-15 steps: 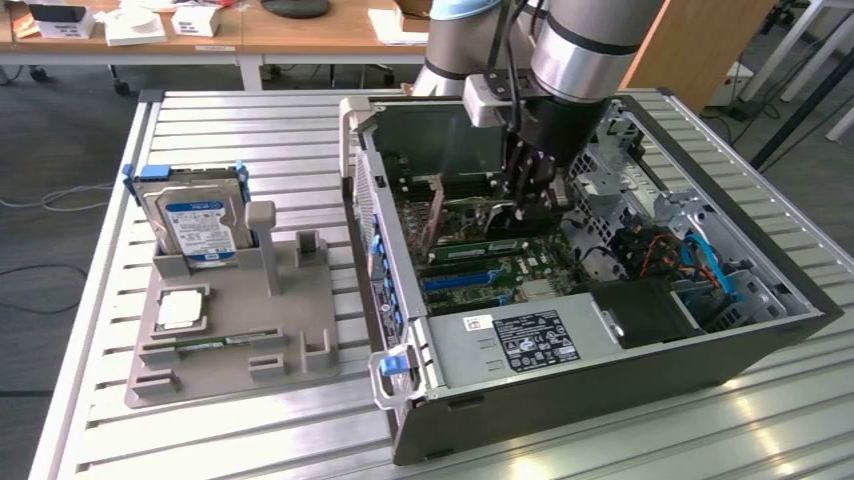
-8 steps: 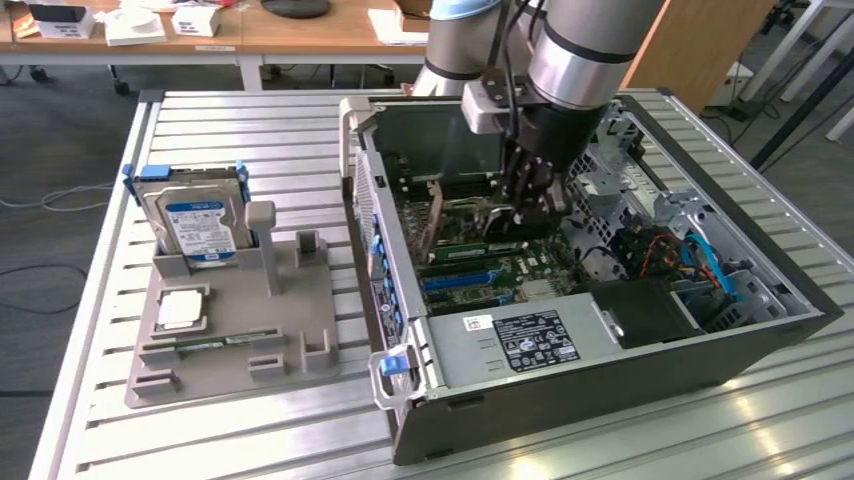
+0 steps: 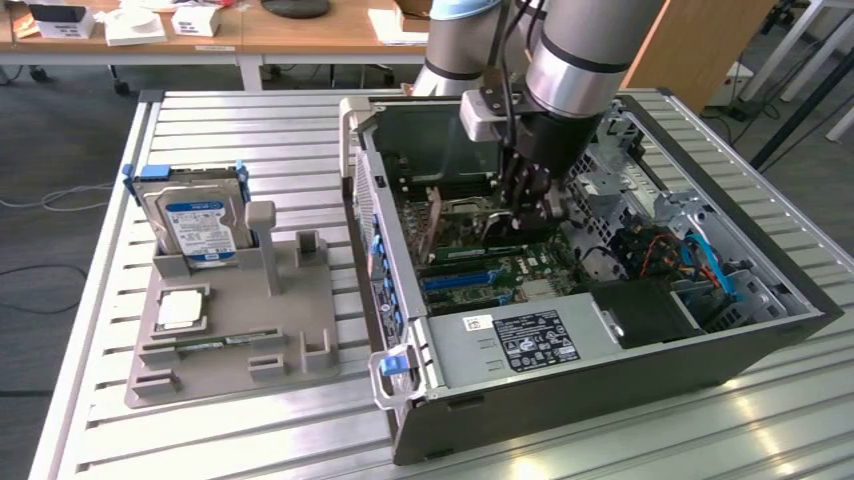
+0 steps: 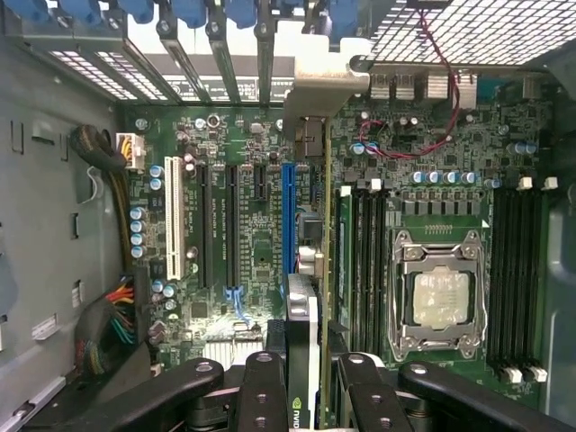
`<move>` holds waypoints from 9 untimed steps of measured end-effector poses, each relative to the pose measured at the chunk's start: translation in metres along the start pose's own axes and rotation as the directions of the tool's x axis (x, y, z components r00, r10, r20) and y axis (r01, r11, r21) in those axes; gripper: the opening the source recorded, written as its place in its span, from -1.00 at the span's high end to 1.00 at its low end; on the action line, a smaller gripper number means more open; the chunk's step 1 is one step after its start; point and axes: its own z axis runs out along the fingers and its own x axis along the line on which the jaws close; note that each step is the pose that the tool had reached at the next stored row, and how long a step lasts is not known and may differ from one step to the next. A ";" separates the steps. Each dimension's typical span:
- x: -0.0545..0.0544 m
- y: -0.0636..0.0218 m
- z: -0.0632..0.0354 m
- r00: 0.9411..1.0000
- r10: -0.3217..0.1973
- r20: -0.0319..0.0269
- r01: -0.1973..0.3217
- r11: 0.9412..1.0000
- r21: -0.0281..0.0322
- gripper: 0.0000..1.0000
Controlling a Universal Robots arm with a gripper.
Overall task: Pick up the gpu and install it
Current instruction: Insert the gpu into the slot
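Note:
The gpu (image 4: 304, 315) is seen edge-on in the wrist view, a thin dark card standing upright over the green motherboard (image 4: 252, 270). My gripper (image 4: 310, 389) is shut on it, one black finger (image 4: 261, 391) on each face. The card runs toward the case's rear slot openings, where its pale metal bracket (image 4: 317, 85) sits. It lines up just beside the long blue slot (image 4: 288, 216); I cannot tell whether it is seated. In the exterior view my gripper (image 3: 531, 215) reaches straight down into the open computer case (image 3: 601, 400).
Memory sticks (image 4: 364, 261) and the CPU socket (image 4: 439, 297) lie close beside the card. A power supply (image 3: 527, 340) fills the case's near end. On the exterior view's left, a grey holder (image 3: 234, 340) carries a hard drive (image 3: 198, 225) and a green memory stick (image 3: 200, 345).

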 end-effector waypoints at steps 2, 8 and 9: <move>0.000 0.0000 0.0020 1.000 -0.001 0.000 0.001 1.000 0.000 0.46; 0.000 0.0000 0.0080 1.000 -0.004 0.000 0.004 1.000 0.000 0.46; 0.001 0.0000 0.0084 1.000 -0.004 0.000 0.004 1.000 0.000 0.46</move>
